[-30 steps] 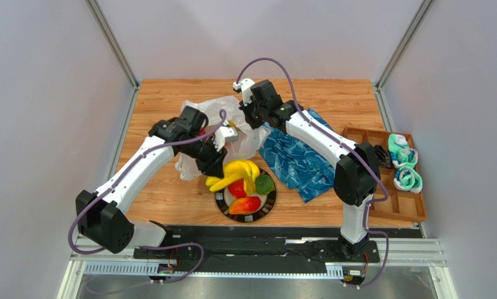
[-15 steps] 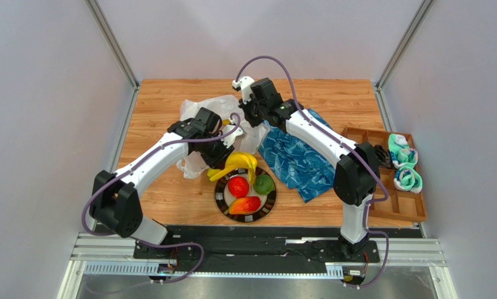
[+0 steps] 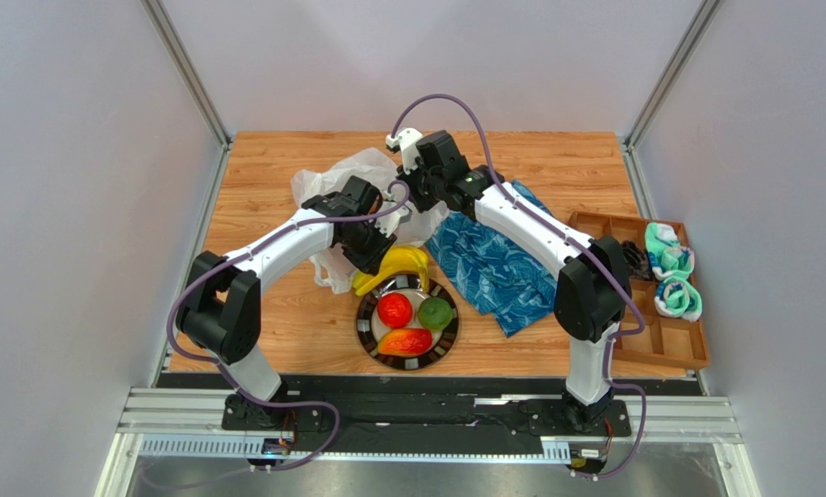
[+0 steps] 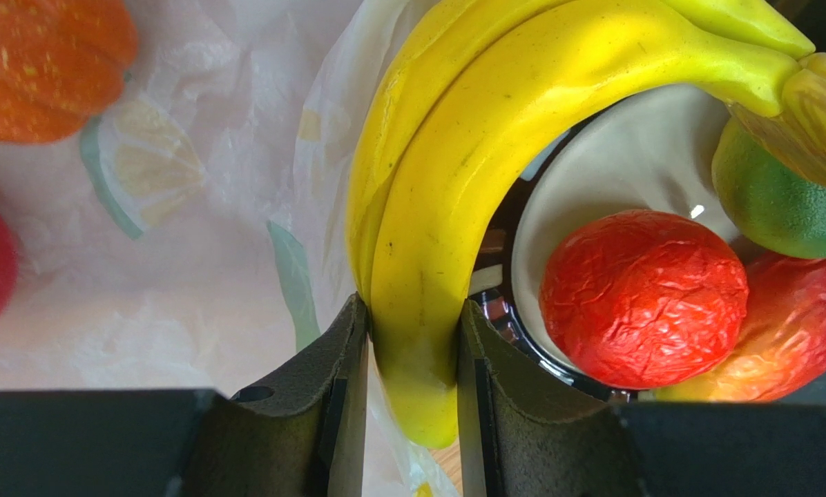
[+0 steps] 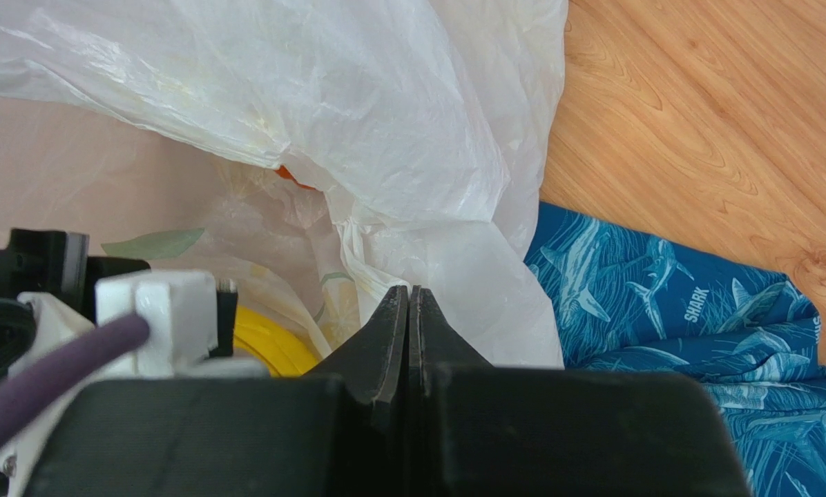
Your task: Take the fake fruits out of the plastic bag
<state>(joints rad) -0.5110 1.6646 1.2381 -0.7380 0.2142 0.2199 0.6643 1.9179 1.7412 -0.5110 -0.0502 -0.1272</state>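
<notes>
Banana bunch (image 4: 490, 135) in left end effector (image 4: 412, 331)

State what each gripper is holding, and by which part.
The left gripper clamps the yellow banana bunch near its free tip, away from the stem. The right gripper is shut and holds nothing.

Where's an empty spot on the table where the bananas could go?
Bare wood runs along the far edge of the table, behind the bag and the blue cloth. More lies near the front, left of the plate. The middle is crowded: the plate already holds three fruits, with the bananas over its far rim.
</notes>
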